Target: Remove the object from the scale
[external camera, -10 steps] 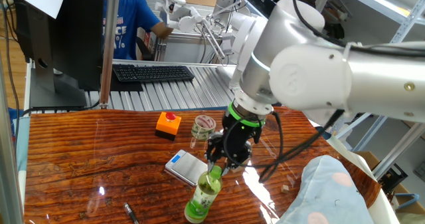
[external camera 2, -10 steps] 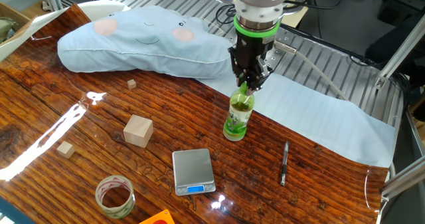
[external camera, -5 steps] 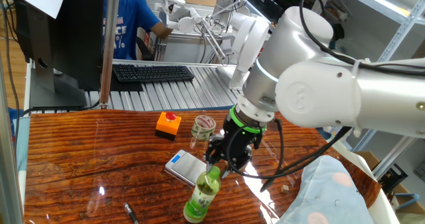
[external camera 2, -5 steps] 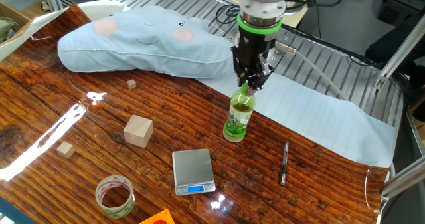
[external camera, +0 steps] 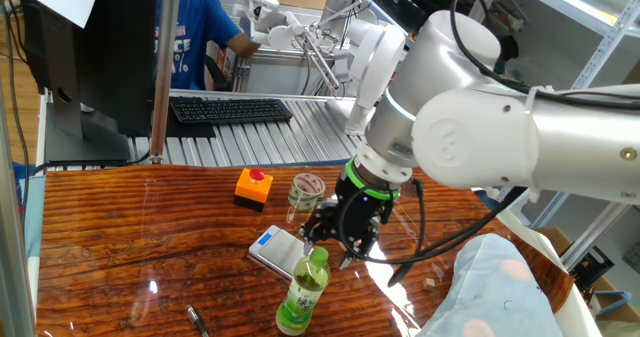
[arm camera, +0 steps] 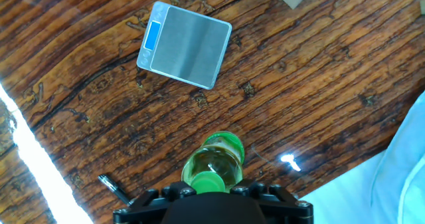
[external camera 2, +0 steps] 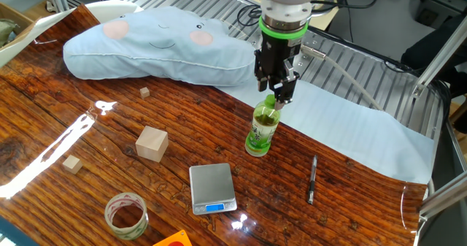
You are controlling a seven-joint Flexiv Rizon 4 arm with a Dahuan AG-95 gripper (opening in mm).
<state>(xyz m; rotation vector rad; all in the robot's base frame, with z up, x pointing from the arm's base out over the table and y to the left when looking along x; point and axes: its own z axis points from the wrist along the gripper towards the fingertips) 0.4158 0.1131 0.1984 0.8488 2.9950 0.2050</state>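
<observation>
The green drink bottle (external camera: pixel 303 297) stands upright on the wooden table, apart from the scale; it also shows in the other fixed view (external camera 2: pixel 261 129) and the hand view (arm camera: pixel 214 163). The silver scale (external camera: pixel 281 250) lies bare beside it, its blue display visible in the other fixed view (external camera 2: pixel 212 187) and the hand view (arm camera: pixel 186 44). My gripper (external camera: pixel 330 245) hangs just above the light-green cap with its fingers spread, open and holding nothing. It shows over the cap in the other fixed view (external camera 2: pixel 276 93) and at the bottom edge of the hand view (arm camera: pixel 206 187).
An orange box with red button (external camera: pixel 253 185) and a clear roll of tape (external camera: pixel 305 192) stand behind the scale. A tan wooden cube (external camera 2: pixel 152 144), two small cubes, a pen (external camera 2: pixel 312 179) and a light-blue pillow (external camera 2: pixel 160 45) are on the table.
My fingers were shut on the bottle's cap; they have opened. The bottle stays standing in the same spot.
</observation>
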